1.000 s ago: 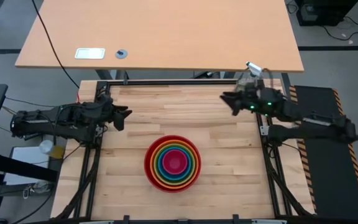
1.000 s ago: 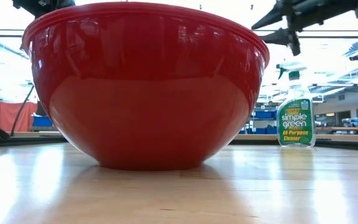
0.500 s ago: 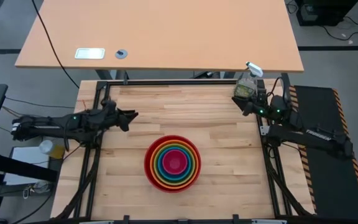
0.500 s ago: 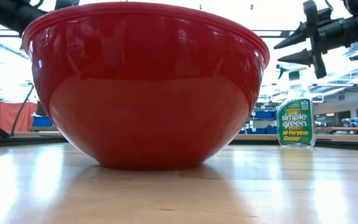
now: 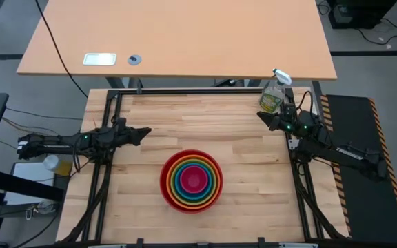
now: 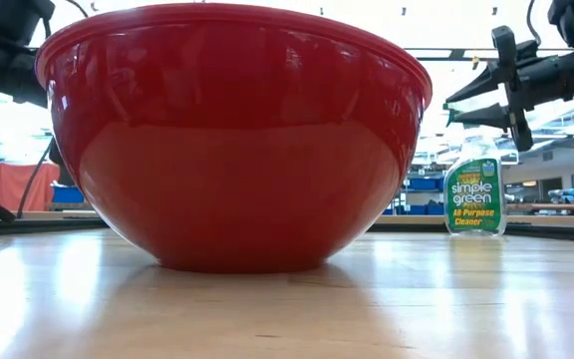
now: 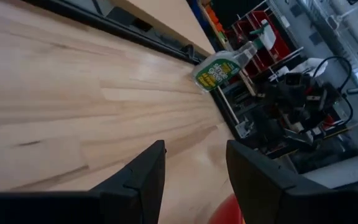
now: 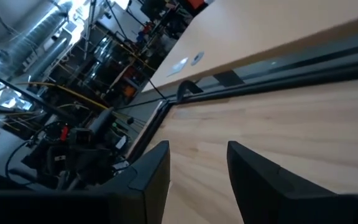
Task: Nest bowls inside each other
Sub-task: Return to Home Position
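Observation:
The bowls stand nested in one stack near the table's middle front: red outermost, then orange, green and blue, with pink innermost. The red bowl rests on its base on the wood. My left gripper hovers open over the table's left side, to the far left of the stack; nothing lies between its fingers. My right gripper hovers open by the right edge, just in front of the spray bottle, and is also empty. In the low view it shows at the upper right.
A clear spray bottle with a green label stands upright at the far right corner, close to my right gripper. Black frame rails run along the table's edges. A tan desk lies beyond the far edge. Bare wood surrounds the stack.
Both arms have sunk lower and rolled their wrists. My right gripper has drawn back toward the table's right edge, ending beside the spray bottle. My left gripper has stayed over the same spot on the table's left side. The stack of bowls has not moved.

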`<state>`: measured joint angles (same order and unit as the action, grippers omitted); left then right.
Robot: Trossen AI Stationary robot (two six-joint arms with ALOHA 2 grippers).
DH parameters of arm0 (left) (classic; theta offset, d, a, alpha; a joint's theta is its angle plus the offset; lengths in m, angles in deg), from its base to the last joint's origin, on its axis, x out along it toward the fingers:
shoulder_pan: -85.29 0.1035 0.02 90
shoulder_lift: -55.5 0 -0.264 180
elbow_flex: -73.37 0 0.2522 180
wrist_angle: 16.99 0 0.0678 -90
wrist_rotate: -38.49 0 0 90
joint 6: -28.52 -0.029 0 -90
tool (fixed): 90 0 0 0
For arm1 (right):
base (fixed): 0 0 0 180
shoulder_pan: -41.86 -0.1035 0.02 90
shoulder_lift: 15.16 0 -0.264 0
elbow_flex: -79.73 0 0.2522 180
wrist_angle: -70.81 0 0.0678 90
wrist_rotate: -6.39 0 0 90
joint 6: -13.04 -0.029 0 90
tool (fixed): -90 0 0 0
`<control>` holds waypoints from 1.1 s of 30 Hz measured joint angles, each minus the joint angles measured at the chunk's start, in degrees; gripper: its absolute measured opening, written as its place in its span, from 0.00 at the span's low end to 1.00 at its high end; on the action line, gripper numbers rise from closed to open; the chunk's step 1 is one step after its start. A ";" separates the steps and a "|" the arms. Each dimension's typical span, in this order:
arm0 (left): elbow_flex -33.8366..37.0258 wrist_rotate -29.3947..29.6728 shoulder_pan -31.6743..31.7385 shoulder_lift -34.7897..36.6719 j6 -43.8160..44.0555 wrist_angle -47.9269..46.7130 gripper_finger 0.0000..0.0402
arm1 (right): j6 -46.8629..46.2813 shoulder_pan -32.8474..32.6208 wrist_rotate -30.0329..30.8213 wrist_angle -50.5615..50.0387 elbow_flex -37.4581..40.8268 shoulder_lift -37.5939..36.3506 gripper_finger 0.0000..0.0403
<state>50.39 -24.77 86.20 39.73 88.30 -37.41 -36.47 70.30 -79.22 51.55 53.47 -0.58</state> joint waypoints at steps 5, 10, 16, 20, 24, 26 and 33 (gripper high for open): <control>3.16 -0.17 0.00 2.25 2.06 2.13 0.43 | -1.62 -0.02 -0.72 3.10 2.11 -0.13 0.41; 8.54 -2.42 0.00 3.42 2.57 12.39 0.43 | -4.60 -0.02 -2.35 11.27 5.03 -0.11 0.41; 8.71 -5.75 -0.13 3.57 -1.70 19.48 0.43 | -4.88 0.09 -3.33 22.26 5.77 -0.10 0.41; 8.71 -8.54 -0.13 3.59 -6.11 24.13 0.43 | -4.00 0.55 -4.22 29.96 5.77 -0.13 0.41; 8.69 -9.13 -0.13 3.46 -7.07 21.66 0.43 | -3.03 0.94 -5.22 28.71 5.77 -0.13 0.41; 8.71 -9.09 -0.13 3.44 -7.43 18.30 0.43 | -2.92 0.94 -5.21 24.70 5.77 -0.13 0.41; 8.71 -8.63 -0.17 3.42 -5.81 12.74 0.43 | -6.66 0.94 -0.30 13.94 5.77 0.12 0.41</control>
<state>59.09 -33.40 86.02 43.15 82.49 -24.67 -43.13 71.24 -79.52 65.49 59.25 -0.46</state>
